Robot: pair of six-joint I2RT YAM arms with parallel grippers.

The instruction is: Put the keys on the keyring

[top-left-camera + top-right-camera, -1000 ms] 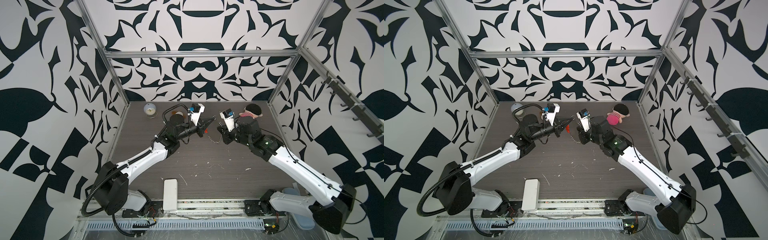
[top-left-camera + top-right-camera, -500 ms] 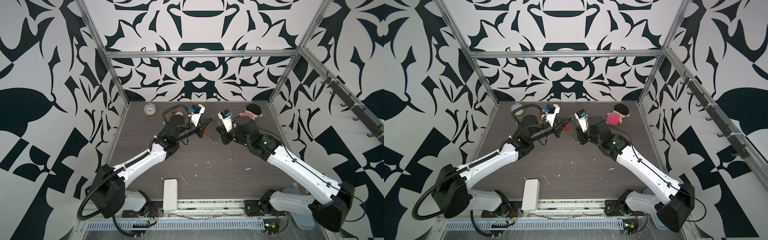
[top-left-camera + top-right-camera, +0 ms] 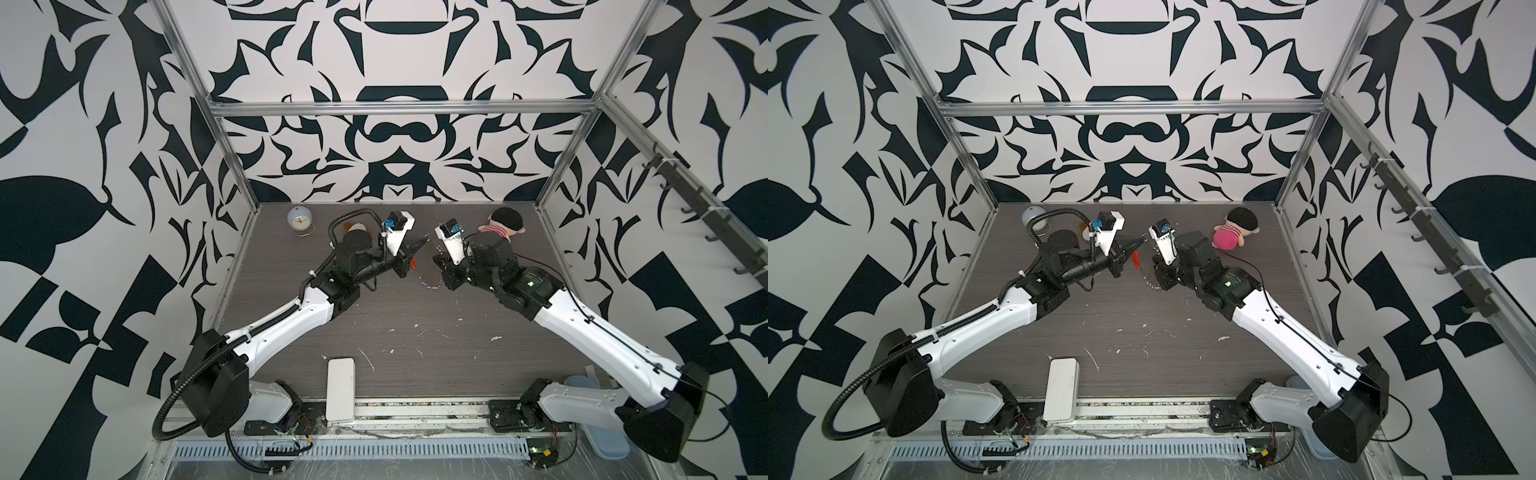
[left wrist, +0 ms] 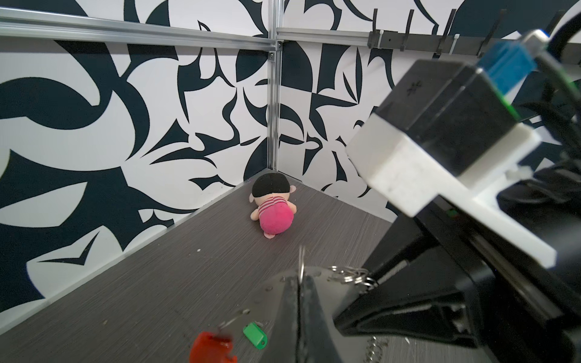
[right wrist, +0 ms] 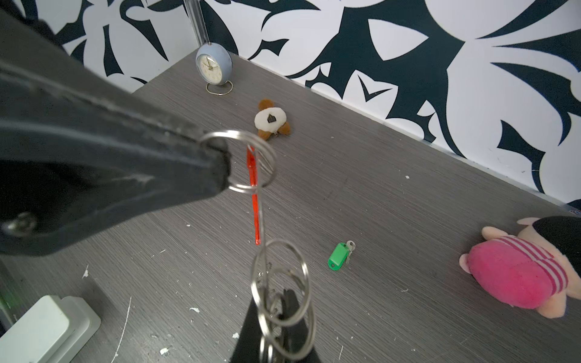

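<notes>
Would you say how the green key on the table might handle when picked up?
The green key lies flat on the table, so pinching it is probably fiddly. Its smooth plastic head may slip. Being small, it likely slides if nudged.
</notes>
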